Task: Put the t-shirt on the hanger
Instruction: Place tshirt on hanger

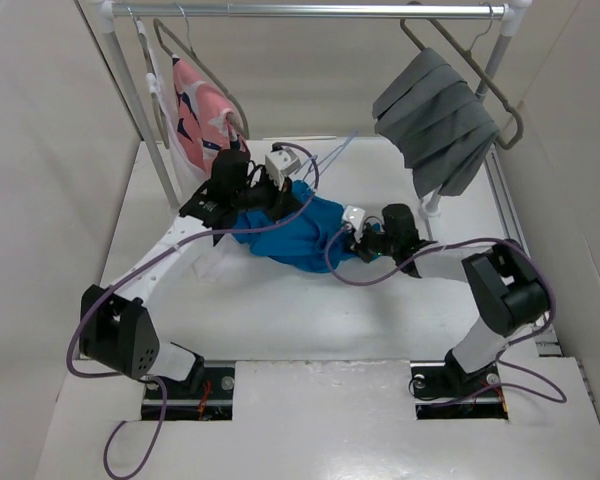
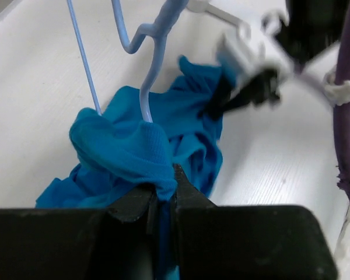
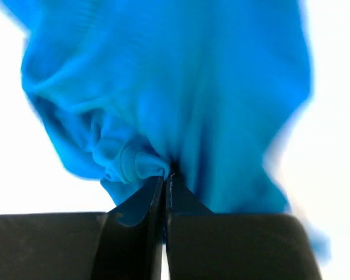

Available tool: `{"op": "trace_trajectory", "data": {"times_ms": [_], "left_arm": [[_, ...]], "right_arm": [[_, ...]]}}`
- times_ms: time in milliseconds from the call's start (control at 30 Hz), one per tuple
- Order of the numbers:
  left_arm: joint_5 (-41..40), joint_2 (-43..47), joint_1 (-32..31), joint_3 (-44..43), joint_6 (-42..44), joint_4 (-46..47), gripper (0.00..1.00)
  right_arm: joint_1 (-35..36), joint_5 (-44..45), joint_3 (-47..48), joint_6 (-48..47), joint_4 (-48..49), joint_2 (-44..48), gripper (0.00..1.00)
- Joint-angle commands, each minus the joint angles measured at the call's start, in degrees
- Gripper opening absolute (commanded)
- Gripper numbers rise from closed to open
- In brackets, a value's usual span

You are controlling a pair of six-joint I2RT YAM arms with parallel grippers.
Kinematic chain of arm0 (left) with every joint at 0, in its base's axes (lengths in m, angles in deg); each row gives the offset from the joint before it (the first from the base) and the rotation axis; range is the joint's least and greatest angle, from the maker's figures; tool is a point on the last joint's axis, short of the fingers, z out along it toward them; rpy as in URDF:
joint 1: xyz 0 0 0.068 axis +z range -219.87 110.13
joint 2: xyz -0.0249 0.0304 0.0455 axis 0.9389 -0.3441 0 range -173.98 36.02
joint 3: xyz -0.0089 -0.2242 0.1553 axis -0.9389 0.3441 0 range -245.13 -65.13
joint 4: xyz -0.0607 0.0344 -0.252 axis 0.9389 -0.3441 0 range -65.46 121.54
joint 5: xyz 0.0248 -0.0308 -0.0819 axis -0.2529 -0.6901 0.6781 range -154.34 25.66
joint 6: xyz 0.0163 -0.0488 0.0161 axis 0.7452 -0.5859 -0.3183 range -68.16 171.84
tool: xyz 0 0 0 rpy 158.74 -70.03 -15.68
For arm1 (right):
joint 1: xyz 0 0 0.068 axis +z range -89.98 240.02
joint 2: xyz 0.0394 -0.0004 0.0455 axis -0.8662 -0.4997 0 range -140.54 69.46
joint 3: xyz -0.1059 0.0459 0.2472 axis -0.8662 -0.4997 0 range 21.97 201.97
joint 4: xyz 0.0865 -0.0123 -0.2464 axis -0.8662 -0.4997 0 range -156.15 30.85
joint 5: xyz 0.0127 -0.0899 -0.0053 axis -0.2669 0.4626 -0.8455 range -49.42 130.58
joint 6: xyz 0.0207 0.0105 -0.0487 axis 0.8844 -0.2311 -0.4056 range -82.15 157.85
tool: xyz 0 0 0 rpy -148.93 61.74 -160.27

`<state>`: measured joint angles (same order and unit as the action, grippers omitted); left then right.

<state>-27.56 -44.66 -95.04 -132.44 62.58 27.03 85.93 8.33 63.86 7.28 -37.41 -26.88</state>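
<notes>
The bright blue t-shirt (image 1: 298, 238) lies bunched on the white table between both grippers. My left gripper (image 1: 267, 203) is shut on a fold of the t-shirt (image 2: 128, 151) near the middle of its back edge; the cloth is pinched between the jaws (image 2: 163, 189). My right gripper (image 1: 358, 240) is shut on a bunched hem of the t-shirt (image 3: 181, 87) at its right side, jaws (image 3: 165, 175) nearly closed. The thin light-blue wire hanger (image 2: 156, 41) sticks up out of the shirt, two of its wires running into the cloth. It shows faintly in the top view (image 1: 332, 153).
A white clothes rack rail (image 1: 310, 12) spans the back. A pink patterned garment (image 1: 202, 112) hangs at its left on a grey hanger, a grey pleated garment (image 1: 440, 120) at its right. The rack's left post (image 1: 145, 120) stands near my left arm. White walls enclose the table.
</notes>
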Motion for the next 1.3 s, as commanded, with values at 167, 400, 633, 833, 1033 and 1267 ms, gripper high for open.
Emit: {"op": "trace_trajectory", "data": {"times_ms": [167,400,633,833,1033,1267], "left_arm": [[10.25,10.64,2.22,6.74,40.73,-15.51,0.00],[14.19,11.78,3.28,7.28,60.34,-31.59,0.00],[16.73,10.64,3.81,6.75,68.28,-39.17,0.00],[22.99,9.32,3.20,7.27,60.36,-35.47,0.00],[7.64,5.46,3.89,8.42,53.42,-30.30,0.00],[1.28,2.29,9.08,8.42,50.17,-25.46,0.00]], "right_arm": [[-18.52,-8.60,-8.40,9.47,2.70,12.48,0.00],[-25.11,-9.13,-7.09,6.57,-3.89,18.99,0.00],[-31.18,-11.94,-2.43,2.88,-10.39,15.75,0.00],[-25.03,-12.66,-0.67,0.16,-10.40,15.29,0.03],[-29.49,-13.71,-2.42,-2.82,-12.85,20.91,0.00],[-33.03,-13.19,-1.73,-6.25,-19.53,23.47,0.00]]}}
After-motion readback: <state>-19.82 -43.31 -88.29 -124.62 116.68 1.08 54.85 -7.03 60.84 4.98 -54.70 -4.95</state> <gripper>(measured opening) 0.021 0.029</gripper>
